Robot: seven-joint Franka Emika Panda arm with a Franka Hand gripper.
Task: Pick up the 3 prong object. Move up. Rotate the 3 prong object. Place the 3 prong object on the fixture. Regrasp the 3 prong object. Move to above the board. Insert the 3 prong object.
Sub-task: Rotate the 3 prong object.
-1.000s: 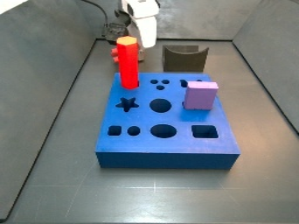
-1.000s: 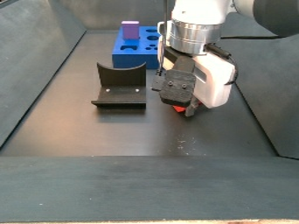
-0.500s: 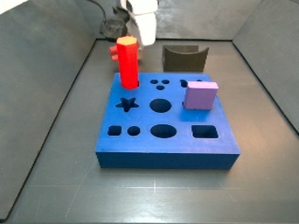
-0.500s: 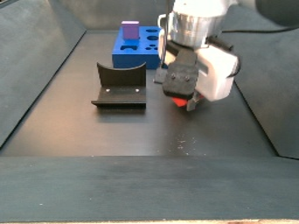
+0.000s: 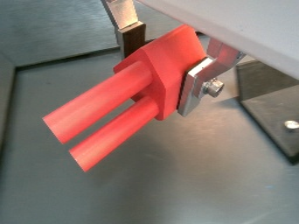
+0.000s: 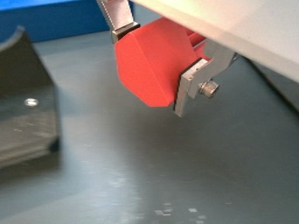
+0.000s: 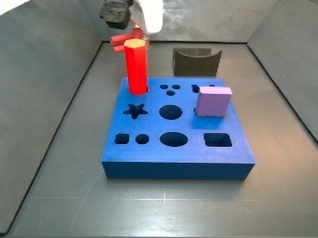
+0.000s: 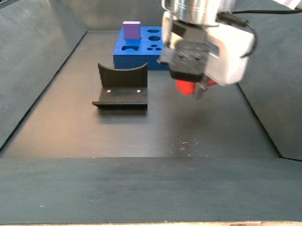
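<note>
A side view looks down from high in front of the board (image 7: 174,130), with the fixture (image 7: 195,61) behind it and the tool (image 7: 134,33) far at the back. A side view stands at the opposite end, lower, so the fixture (image 8: 120,86) and the tool (image 8: 192,84) are near and the board (image 8: 136,51) is far. Both wrist views sit very close to the tool (image 5: 163,61) (image 6: 158,61), which holds the 3 prong object (image 5: 122,103) (image 6: 152,63), and they look along its fingers to the dark floor (image 5: 176,184) (image 6: 176,166).

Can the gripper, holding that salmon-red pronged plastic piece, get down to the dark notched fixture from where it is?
Probably yes. The gripper holds the salmon-red pronged piece raised off the floor, beside the dark notched fixture, with nothing between them.
</note>
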